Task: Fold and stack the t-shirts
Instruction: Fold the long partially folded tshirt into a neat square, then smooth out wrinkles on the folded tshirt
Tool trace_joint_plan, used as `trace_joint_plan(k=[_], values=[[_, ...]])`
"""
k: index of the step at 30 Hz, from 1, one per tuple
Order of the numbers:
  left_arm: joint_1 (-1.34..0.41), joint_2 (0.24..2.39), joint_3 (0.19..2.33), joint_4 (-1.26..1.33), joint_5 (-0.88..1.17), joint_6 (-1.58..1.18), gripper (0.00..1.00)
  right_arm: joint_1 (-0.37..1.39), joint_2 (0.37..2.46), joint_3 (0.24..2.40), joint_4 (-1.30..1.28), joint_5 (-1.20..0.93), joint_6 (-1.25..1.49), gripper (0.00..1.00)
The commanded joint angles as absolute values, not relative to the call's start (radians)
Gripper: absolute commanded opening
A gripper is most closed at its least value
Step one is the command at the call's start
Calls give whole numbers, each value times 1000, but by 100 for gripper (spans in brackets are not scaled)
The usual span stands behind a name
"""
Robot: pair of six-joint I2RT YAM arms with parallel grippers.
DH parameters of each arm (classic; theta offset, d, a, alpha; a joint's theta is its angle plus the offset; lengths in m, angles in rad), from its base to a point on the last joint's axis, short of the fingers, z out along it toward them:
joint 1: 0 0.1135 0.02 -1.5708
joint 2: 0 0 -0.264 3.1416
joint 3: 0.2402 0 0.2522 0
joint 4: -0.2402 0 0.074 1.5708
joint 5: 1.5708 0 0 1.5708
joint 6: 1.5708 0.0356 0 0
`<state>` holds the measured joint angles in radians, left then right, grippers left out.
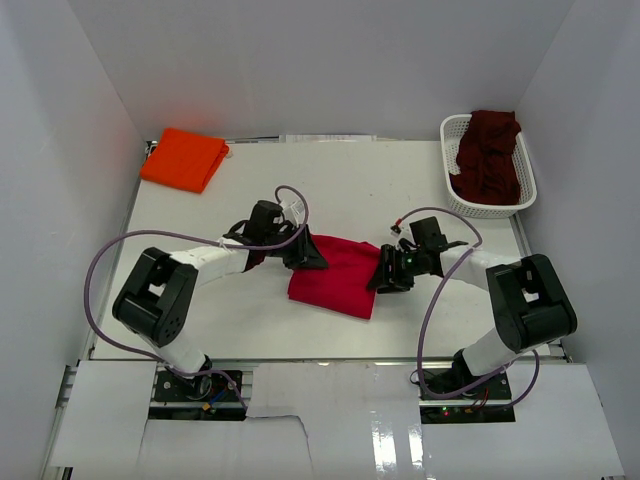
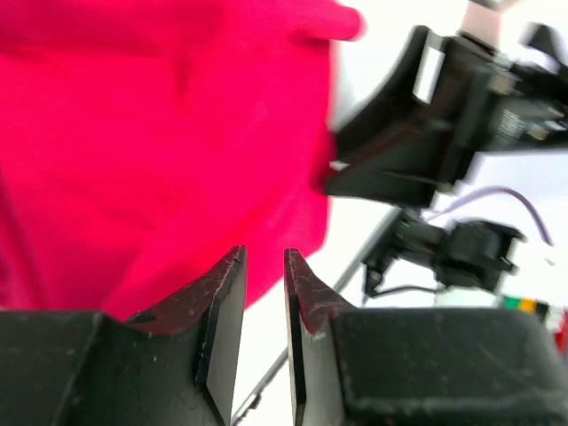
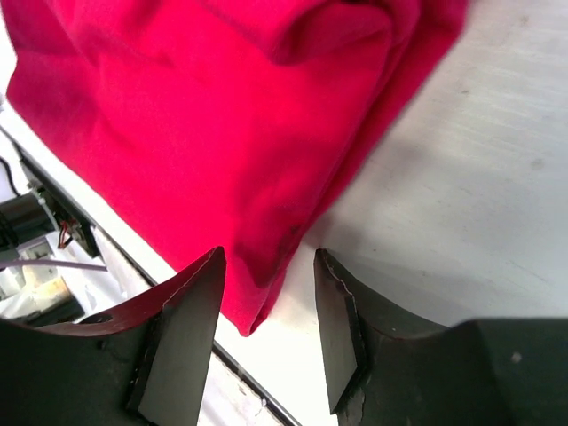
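The bright red t-shirt (image 1: 338, 275) lies folded in the middle of the table, and fills the left wrist view (image 2: 160, 133) and the right wrist view (image 3: 222, 106). My left gripper (image 1: 305, 250) (image 2: 264, 253) is at its left edge, jaws a narrow gap apart with nothing between them. My right gripper (image 1: 385, 272) (image 3: 268, 257) is at its right edge, open, with the shirt's folded corner lying between the fingers, not pinched. The bright orange t-shirt (image 1: 183, 158) lies folded at the back left. The dark maroon t-shirt (image 1: 488, 155) is bunched in the basket.
The white lattice basket (image 1: 448, 180) stands at the back right corner. White walls enclose the table on three sides. The table's front edge (image 1: 330, 358) runs close below the red shirt. Both arms' purple cables loop above the table.
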<state>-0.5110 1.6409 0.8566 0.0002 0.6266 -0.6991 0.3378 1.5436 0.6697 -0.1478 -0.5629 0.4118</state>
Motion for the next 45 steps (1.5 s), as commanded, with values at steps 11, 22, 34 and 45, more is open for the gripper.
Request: trace_joint_plan(k=[11,22,34,45], values=[[-549,1519,736,169,833,-709,24,299,1431,782,-322,-451,368,51],[-554,1693,600,408,841,-762,0,365,1431,796,-146,-678,485,8],[-552,1749,627,422,796,-764,0,437,1635,638,663,-874,843,8],[-554,1715,552,426,767,-772,0,535,1974,672,1207,-905,1129,8]])
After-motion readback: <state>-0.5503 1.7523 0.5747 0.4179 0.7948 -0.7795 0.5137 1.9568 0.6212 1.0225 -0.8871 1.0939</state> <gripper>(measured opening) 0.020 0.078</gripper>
